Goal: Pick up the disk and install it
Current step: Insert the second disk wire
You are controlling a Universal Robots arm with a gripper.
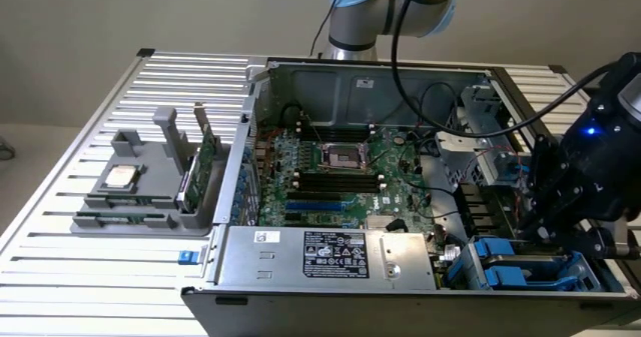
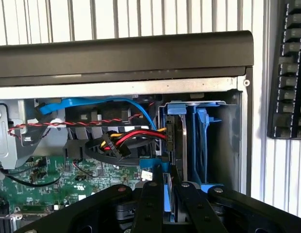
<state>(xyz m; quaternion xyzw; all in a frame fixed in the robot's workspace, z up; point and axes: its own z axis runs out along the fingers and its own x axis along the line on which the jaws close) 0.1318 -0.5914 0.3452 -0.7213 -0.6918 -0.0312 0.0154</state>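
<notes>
The disk (image 2: 182,145) stands on edge in the drive bay at the case's front corner, on the exterior view's right. Its silver metal side shows inside a blue carrier bracket (image 2: 175,109). My gripper (image 2: 168,188) reaches down over it from above, its two black fingers (image 2: 151,194) close together on the blue bracket's edge, shut on the disk. In the exterior view the gripper (image 1: 546,233) hangs just above the blue carriers (image 1: 531,273) in the bay, and the disk itself is hidden behind them and my fingers.
Red, yellow and black power cables (image 2: 128,141) and a blue data cable (image 2: 92,103) run right beside the bay. The motherboard (image 1: 341,179) and power supply (image 1: 331,254) fill the open case. A grey holder (image 1: 140,194) with a CPU chip (image 1: 122,176) and green card (image 1: 206,168) stands on the exterior view's left.
</notes>
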